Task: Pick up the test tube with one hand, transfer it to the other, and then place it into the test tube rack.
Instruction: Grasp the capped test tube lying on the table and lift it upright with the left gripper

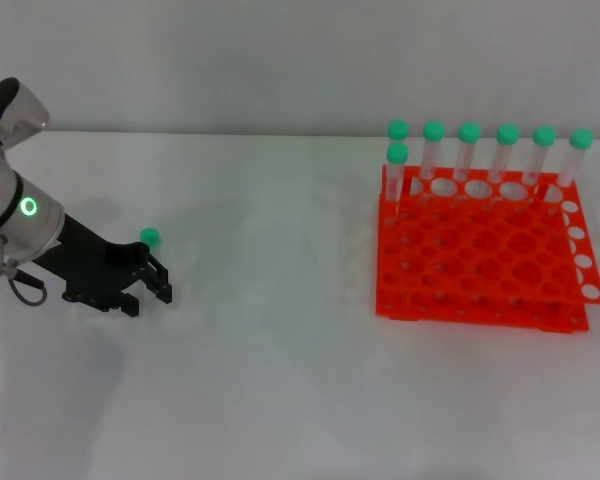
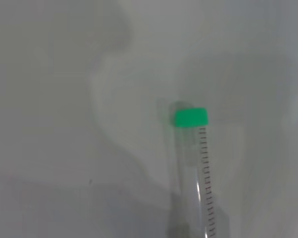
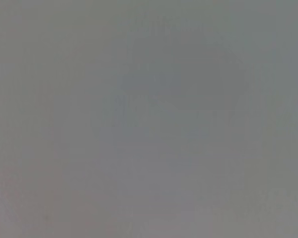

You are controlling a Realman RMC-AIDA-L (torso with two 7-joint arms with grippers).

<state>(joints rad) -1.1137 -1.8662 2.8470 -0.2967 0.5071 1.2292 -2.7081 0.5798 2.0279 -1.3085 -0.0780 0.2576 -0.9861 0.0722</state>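
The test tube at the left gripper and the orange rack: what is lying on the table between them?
Nothing: in the head view, bare white table separates the test tube from the rack.

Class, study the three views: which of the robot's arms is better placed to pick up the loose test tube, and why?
The left. The left gripper sits right at the test tube, which also shows in its wrist view. The right arm shows in no view.

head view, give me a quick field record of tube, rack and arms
test tube: green cap showing just behind the left end effector, near the table's left side
left end effector: low over the table, at the tube
right end effector: not in view
test tube rack: orange, on the right side of the table
other tubes: seven green-capped tubes upright along the rack's far edge
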